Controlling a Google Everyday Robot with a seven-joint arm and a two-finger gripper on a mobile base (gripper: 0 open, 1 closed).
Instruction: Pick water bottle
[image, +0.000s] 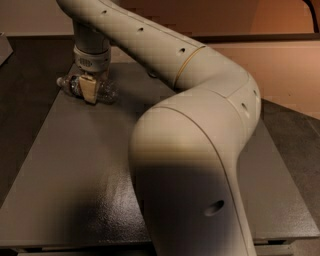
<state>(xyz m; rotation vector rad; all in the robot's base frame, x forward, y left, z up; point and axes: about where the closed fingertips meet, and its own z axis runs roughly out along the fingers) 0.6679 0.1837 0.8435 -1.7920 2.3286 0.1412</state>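
Observation:
The water bottle (106, 90) is a small clear ribbed plastic bottle. It lies on its side at the far left of the grey table (90, 165), with its cap end (61, 81) pointing left. My gripper (91, 86) reaches straight down onto the bottle's middle from the long cream arm (190, 130). The near tan finger (90, 90) presses against the bottle's front side. The far finger is hidden behind the bottle. The gripper is closing on the bottle, which still rests on the table.
The arm's large elbow (190, 165) fills the right and front of the view and hides much of the table. A dark floor (20, 100) lies to the left of the table. A tan wall (280, 75) stands at the back right.

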